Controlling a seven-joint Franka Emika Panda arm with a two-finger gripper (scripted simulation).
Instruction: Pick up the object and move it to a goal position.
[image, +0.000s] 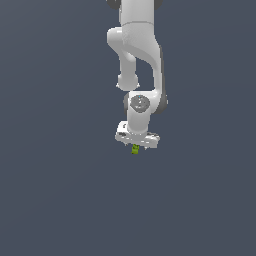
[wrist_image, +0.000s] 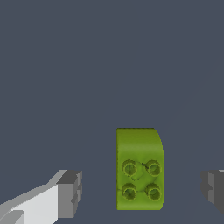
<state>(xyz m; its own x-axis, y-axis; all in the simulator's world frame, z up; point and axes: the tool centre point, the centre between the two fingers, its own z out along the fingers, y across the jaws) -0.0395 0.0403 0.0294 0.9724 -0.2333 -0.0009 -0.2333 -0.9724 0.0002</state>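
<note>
Plain slate-grey ground (image: 55, 200) filling the frame, with a white, jointed robot arm (image: 140, 60) reaching straight down at centre and its white gripper (image: 136, 148) poised directly over a tiny lime-green blocky piece with four darker green round studs (image: 135, 149). Seen from the wrist camera: grey-padded fingers (wrist_image: 70, 193) spread wide, one on either side of the green piece (wrist_image: 139, 169), clear gaps separating both pads from it, nothing gripped. From the exterior view, green piece peeking out just beneath the gripper, contact with the ground impossible to judge.
</note>
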